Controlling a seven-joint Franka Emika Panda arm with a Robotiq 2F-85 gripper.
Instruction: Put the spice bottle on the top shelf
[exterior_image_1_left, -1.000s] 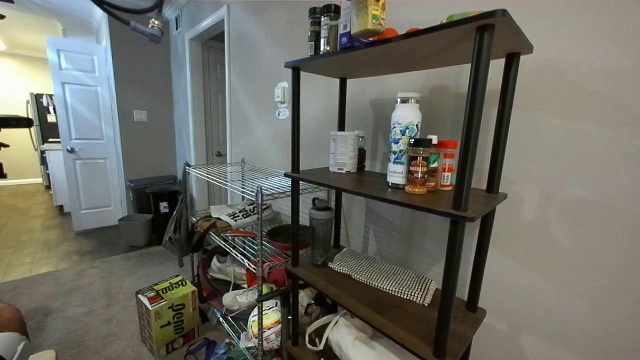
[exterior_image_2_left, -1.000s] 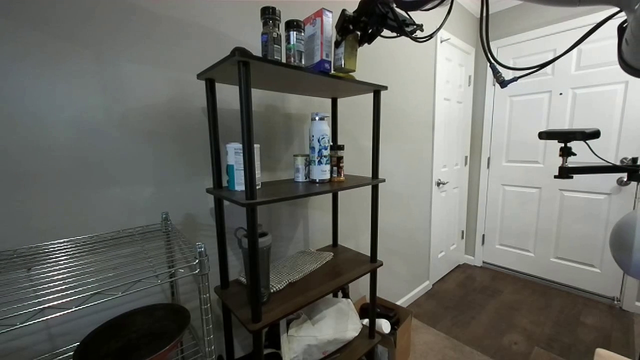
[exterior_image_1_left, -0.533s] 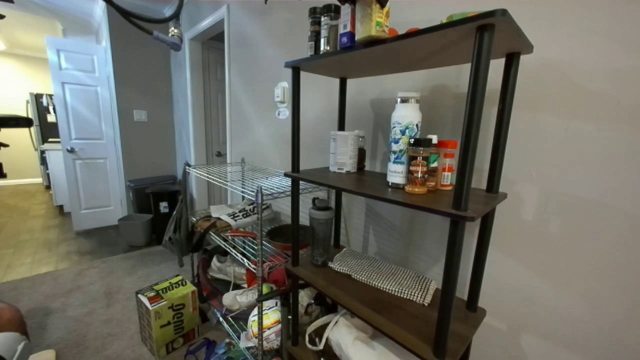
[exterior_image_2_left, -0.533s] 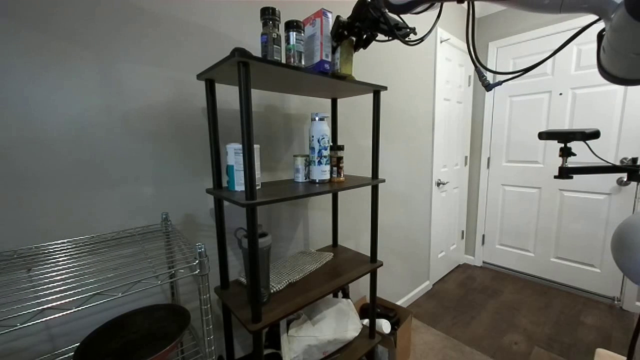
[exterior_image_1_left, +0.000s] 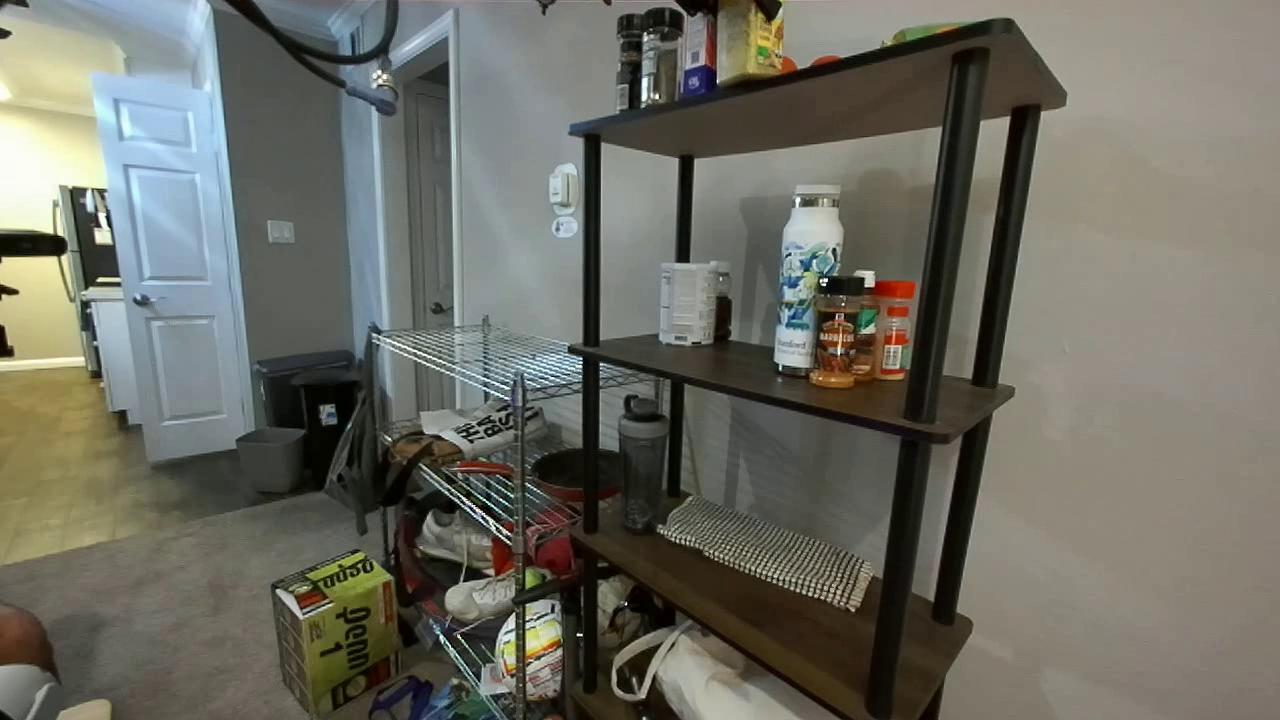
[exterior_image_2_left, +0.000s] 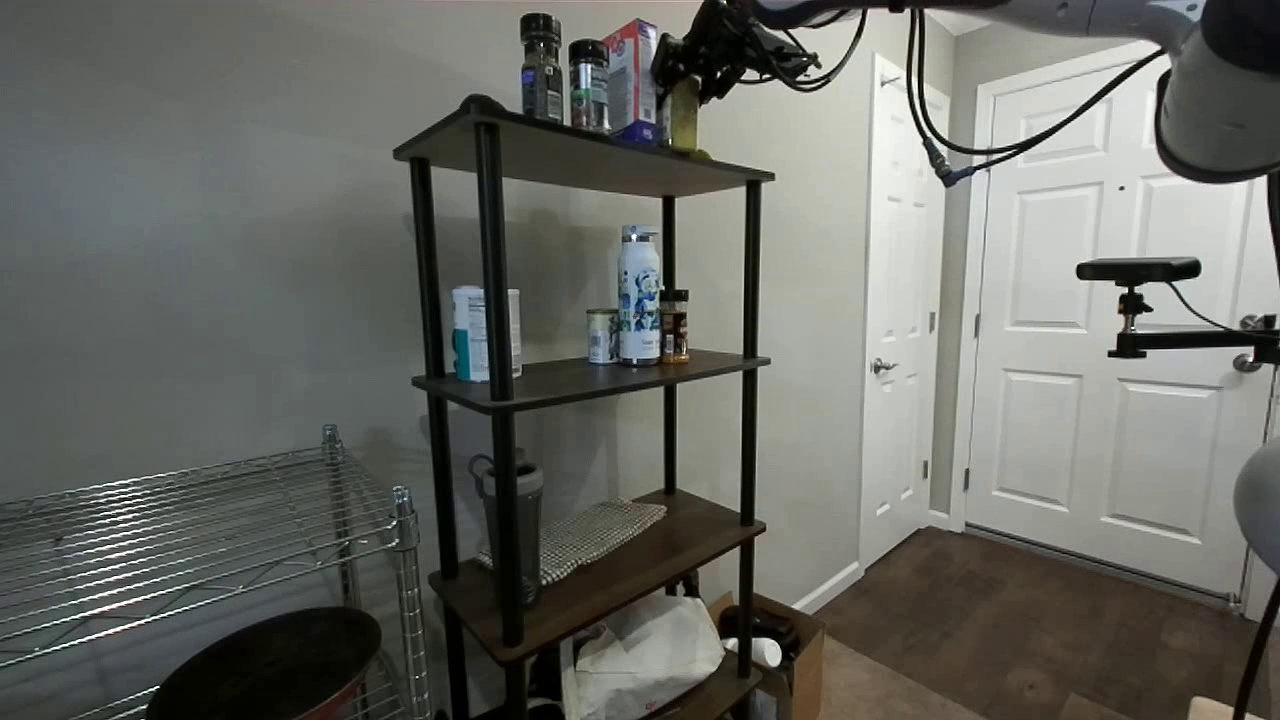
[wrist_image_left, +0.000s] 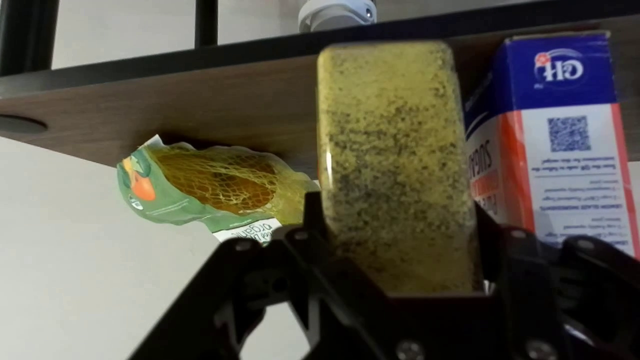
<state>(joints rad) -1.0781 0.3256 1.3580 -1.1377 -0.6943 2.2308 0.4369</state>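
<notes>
Black two-fingered end effector (wrist_image_left: 400, 215) is gripping boxy yellow, black-speckled spice bottle (wrist_image_left: 392, 145) snugly | seemingly placing onto dark-brown wooden top shelf (exterior_image_1_left: 820, 105) | base needing seating before releasing

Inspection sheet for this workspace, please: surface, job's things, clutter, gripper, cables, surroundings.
Surface: dark brown wooden top shelf, carrying the clutter below.
Job's things: small yellowish-tan, box-shaped spice bottle, at the shelf's edge; contact with it unclear.
Clutter: blue-white-red cardboard sugar box beside the bottle; two cylindrical, black-capped jars; green-labelled yellow mesh bag.
Gripper: black, two-fingered, closed on the bottle.
Cables: black, hanging in loops; no snag seen.
Surroundings: silver wire rack, white panelled doors.
</notes>
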